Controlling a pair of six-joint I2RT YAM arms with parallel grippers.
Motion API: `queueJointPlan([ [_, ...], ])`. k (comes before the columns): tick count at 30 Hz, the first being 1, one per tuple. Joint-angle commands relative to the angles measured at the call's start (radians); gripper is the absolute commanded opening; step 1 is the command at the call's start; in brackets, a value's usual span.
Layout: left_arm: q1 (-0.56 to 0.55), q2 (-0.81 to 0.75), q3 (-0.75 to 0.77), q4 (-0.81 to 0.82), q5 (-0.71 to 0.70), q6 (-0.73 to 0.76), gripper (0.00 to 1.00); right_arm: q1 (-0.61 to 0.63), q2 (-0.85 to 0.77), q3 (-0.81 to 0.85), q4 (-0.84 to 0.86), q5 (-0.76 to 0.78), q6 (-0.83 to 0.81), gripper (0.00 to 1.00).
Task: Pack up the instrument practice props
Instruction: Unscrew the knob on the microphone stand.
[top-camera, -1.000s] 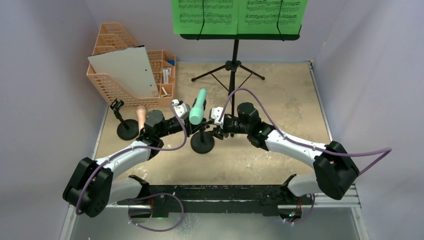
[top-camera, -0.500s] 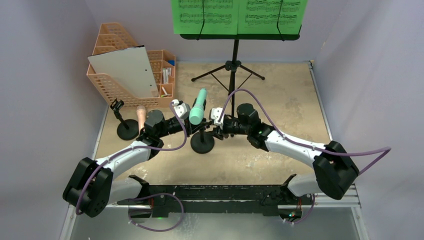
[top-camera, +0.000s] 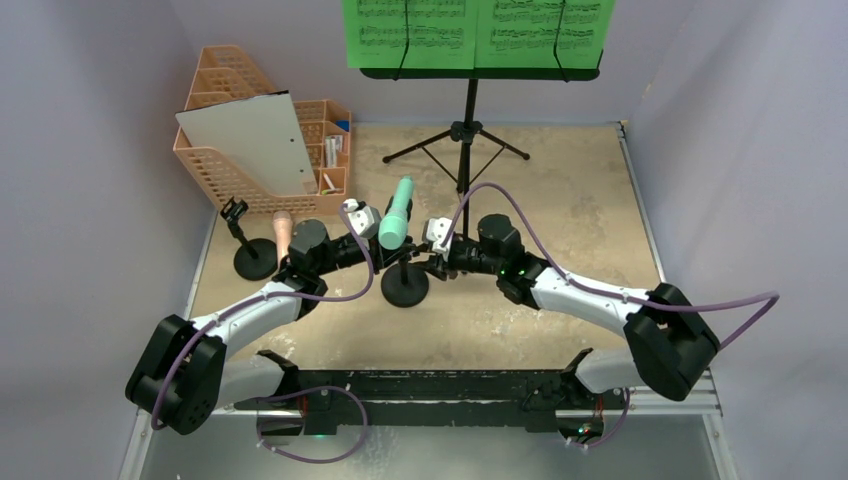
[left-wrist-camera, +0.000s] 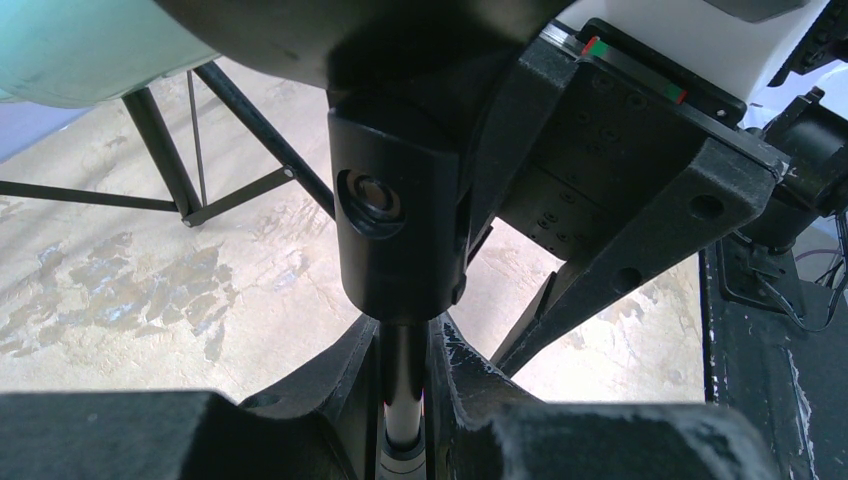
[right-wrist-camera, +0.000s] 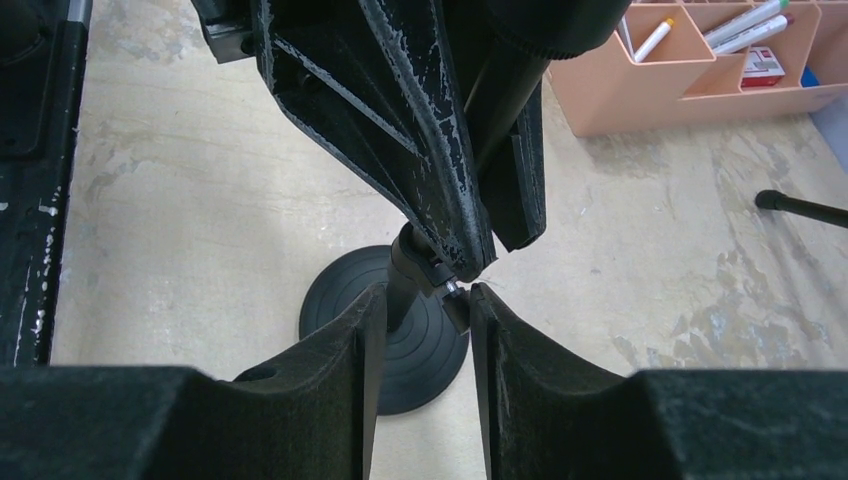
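Nothing packed yet: mint mic (top-camera: 397, 215) in holder (top-camera: 405, 290); left gripper (left-wrist-camera: 403, 360) clamped on its stem; right gripper (right-wrist-camera: 428, 310) flanks stem, grip unclear.

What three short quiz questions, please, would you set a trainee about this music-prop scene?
1. True or false: the mint microphone lies loose, out of any holder.
2. How many green pages rest on the music stand? A one, B two, C three.
3. Fill in: the left pincer is shut on the centre holder's ____.
Key: 1 false, it sits up in the centre holder; 2 B; 3 stem.
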Motion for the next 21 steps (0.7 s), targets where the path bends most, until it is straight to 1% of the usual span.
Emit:
queueJointPlan([
  [1, -0.002, -0.001, 0.029, 0.021, 0.022, -0.021, 0.0, 0.03, 0.002, -0.063, -0.056, -0.011, 0.076, 0.38],
  [14, -0.002, -0.004, 0.029, 0.02, 0.02, -0.021, 0.0, 0.046, 0.026, -0.131, 0.049, 0.027, 0.144, 0.36],
  [18, -0.002, -0.004, 0.027, 0.018, 0.019, -0.02, 0.0, 0.045, -0.034, -0.154, 0.103, 0.005, 0.188, 0.37],
  [21, -0.002, -0.006, 0.025, 0.018, 0.016, -0.018, 0.0, 0.044, -0.119, -0.177, 0.159, 0.04, 0.239, 0.42],
])
